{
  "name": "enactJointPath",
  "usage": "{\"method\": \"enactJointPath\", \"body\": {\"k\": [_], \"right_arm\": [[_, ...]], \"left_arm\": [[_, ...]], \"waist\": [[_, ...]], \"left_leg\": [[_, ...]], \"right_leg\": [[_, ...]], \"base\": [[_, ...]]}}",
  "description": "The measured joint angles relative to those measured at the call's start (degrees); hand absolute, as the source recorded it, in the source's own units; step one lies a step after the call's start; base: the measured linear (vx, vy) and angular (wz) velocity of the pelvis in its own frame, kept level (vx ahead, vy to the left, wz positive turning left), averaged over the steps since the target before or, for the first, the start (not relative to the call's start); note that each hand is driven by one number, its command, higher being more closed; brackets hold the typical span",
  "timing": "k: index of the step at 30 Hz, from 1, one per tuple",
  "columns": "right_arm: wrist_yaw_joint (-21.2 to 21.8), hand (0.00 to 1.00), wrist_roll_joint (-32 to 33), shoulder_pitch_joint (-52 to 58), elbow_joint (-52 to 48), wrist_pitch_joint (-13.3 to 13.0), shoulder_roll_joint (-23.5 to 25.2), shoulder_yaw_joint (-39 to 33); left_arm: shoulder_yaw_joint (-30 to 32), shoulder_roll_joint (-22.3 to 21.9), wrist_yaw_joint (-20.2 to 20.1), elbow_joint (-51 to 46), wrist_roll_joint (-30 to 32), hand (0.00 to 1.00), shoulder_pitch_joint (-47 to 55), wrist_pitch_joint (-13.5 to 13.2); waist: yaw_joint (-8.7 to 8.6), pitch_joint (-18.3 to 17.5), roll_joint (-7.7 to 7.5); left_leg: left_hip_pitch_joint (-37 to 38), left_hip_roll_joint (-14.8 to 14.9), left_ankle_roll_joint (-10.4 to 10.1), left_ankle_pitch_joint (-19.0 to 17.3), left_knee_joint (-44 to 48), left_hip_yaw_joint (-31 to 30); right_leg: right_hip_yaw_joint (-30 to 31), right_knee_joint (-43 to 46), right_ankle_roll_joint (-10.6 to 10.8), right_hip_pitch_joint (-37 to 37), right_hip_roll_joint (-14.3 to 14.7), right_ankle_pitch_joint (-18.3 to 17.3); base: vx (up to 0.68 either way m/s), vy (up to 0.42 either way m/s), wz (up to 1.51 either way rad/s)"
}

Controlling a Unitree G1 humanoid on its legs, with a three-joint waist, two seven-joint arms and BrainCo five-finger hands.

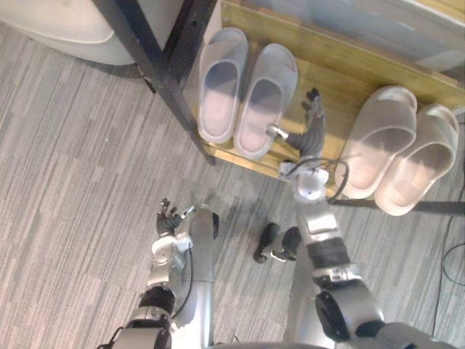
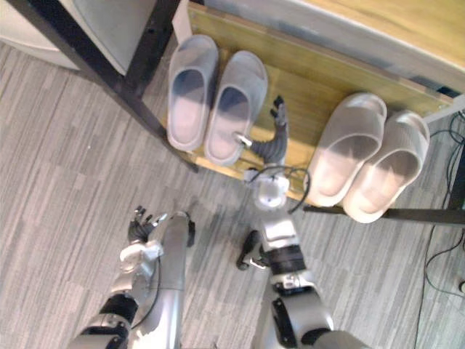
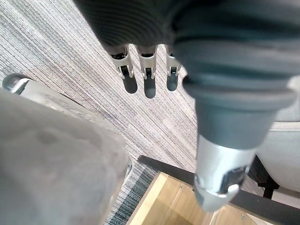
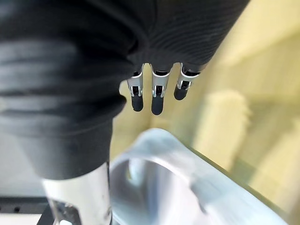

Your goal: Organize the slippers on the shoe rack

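Note:
A pair of grey slippers lies side by side on the left of the shoe rack's wooden shelf. A pair of beige slippers lies on its right. My right hand reaches over the bare wood between the pairs, open with straight fingers. Its thumb sits at the heel edge of the nearer grey slipper. My left hand hangs open low over the carpet, left of the rack, with its fingers holding nothing.
The rack's black metal post slants down past the shelf's left corner, and a black bar runs under the beige pair. A white rounded object sits on the grey carpet at the back left.

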Motion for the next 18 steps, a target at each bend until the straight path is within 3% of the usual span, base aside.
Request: {"method": "enactJointPath", "body": {"k": [6,11,18], "right_arm": [[6.9,0.0,16.08,1.05,0.32,-4.31,-0.06,1.35],[8.9,0.0,20.59,0.46,2.54,-5.73,-0.07,2.14],[8.53,0.0,23.97,-1.9,5.3,-6.63,-0.19,1.83]], "left_arm": [[0.25,-0.12,-0.22,-0.16,0.34,0.0,0.57,0.32],[0.28,-0.39,-0.2,-0.19,0.98,0.0,0.56,0.31],[0.88,-0.88,-0.04,-0.02,1.42,0.0,0.53,0.3]], "waist": [[0.01,0.01,0.01],[0.03,0.01,0.02],[0.12,0.1,0.12]], "left_leg": [[0.81,-0.07,0.02,-0.01,-0.65,0.03],[0.84,-0.51,-0.08,0.05,-0.86,-0.02],[1.12,-0.85,-0.08,0.07,-0.92,-0.01]], "right_leg": [[-0.21,-0.46,0.01,0.85,-0.12,-0.03],[-0.23,-0.38,0.07,0.91,-0.48,-0.06],[-0.29,-0.32,0.18,1.29,-0.94,-0.12]], "base": [[0.0,0.0,0.0],[0.01,0.005,0.04],[0.0,0.006,0.02]]}}
